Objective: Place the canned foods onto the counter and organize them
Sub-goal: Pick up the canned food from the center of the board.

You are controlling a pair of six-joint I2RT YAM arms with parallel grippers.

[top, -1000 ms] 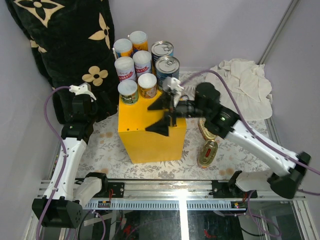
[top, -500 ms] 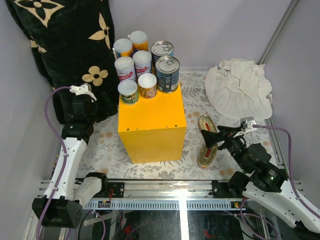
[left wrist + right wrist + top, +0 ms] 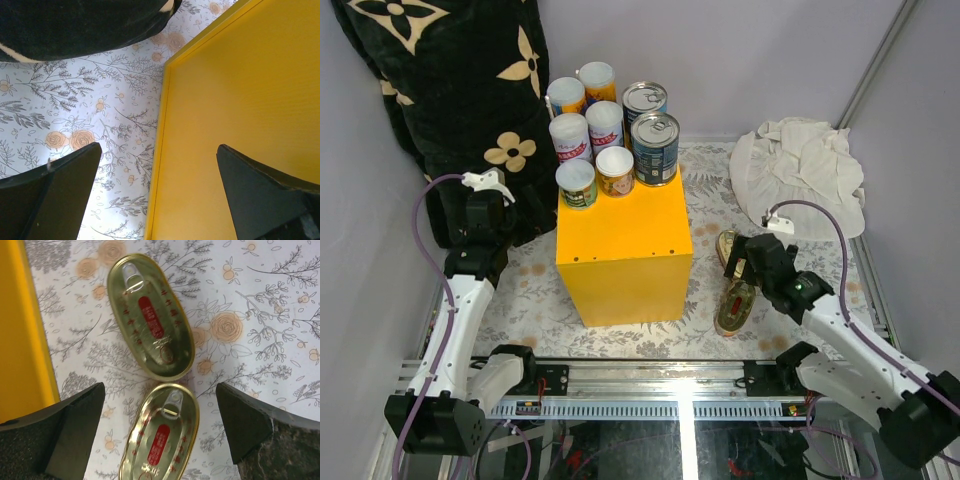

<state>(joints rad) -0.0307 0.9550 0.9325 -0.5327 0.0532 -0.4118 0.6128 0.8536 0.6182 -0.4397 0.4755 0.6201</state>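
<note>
Since a second ago, the right gripper has been drawn back from over the yellow counter and brought low at the counter's right side, where two oval gold tins lie flat on the floral cloth, end to end and nearly touching. Its jaws are spread wide and nothing is held; the nearer tin is seen between the fingers, its narrow width running across the gap. For a clean pickup, the wrist would best be lowered straight down and the tin pinched across its narrow width, with the neighbouring tin left undisturbed. The right arm is folded, elbow out to the right, wrist tipped downward. Eight upright cans are grouped at the counter's far edge, though it cannot be told whether the rearmost ones stand on it or behind it. The left gripper is also released and empty, hung to the left of the counter, its arm raised beside the black pillow.
</note>
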